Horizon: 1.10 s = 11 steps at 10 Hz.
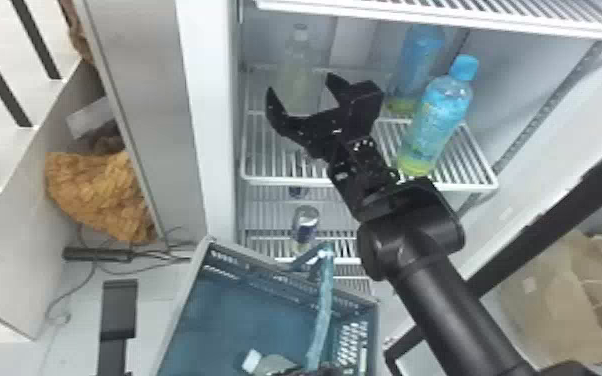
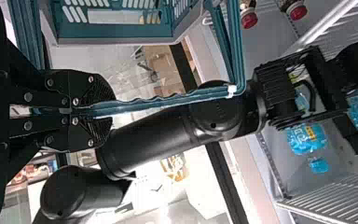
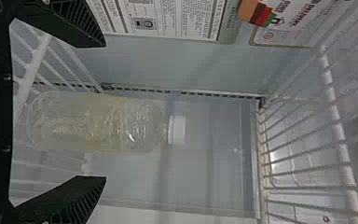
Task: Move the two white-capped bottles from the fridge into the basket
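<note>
My right gripper [image 1: 301, 84] is open in the fridge in the head view, in front of an upright white-capped bottle [image 1: 298, 62] on the shelf. In the right wrist view, that bottle [image 3: 98, 123] lies across the gap between the parted fingertips of the gripper [image 3: 105, 111], neither finger visibly touching it. My left gripper [image 1: 317, 370], at the bottom edge of the head view, holds the basket's handle. The left wrist view has this gripper [image 2: 103, 109] shut on the handle [image 2: 168, 102]. Inside the blue-green basket [image 1: 260, 277] lies another white-capped bottle [image 1: 272, 364].
Two blue-capped bottles [image 1: 435, 125] stand on the same shelf, right of the right gripper. A wire shelf [image 1: 445, 15] spans overhead, and a can [image 1: 306, 222] stands below. The fridge's left wall [image 1: 210, 115] borders the opening.
</note>
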### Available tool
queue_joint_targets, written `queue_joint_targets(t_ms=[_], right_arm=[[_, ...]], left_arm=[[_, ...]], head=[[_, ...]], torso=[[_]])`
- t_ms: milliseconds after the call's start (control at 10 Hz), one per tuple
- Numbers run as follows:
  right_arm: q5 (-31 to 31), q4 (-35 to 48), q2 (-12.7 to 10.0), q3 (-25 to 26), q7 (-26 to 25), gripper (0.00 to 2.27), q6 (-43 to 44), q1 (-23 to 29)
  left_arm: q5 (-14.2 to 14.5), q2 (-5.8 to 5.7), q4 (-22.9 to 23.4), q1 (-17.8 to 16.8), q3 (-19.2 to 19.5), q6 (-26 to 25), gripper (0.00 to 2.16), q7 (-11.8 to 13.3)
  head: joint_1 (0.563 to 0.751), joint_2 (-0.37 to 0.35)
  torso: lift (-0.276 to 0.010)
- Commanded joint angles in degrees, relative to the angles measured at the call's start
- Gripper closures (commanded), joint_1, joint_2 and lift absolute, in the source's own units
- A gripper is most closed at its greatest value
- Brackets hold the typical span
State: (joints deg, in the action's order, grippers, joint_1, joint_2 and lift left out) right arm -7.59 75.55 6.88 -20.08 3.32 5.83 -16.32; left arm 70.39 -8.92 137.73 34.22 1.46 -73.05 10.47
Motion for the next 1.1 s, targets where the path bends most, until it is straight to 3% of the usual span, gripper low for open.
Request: queue_joint_targets(t_ms=[0, 1000], right_arm=[[-0.1, -2.4, -0.1, -1.4, -0.8, 0.02, 0.5, -2.0], [-1.8, -11.8, -0.6, -4.8, -6.1, 0.02, 0.5, -9.8]], left_arm=[[0.1, -0.14, -0.3, -0.3, -0.3, 0.1, 1.19, 0.0], [0.3, -0.14, -1.5, -1.6, -1.5, 0.1, 1.19, 0.1]], head=[[0.695, -0.138], [0.695, -0.136]], torso=[[0.0], [0.0]])
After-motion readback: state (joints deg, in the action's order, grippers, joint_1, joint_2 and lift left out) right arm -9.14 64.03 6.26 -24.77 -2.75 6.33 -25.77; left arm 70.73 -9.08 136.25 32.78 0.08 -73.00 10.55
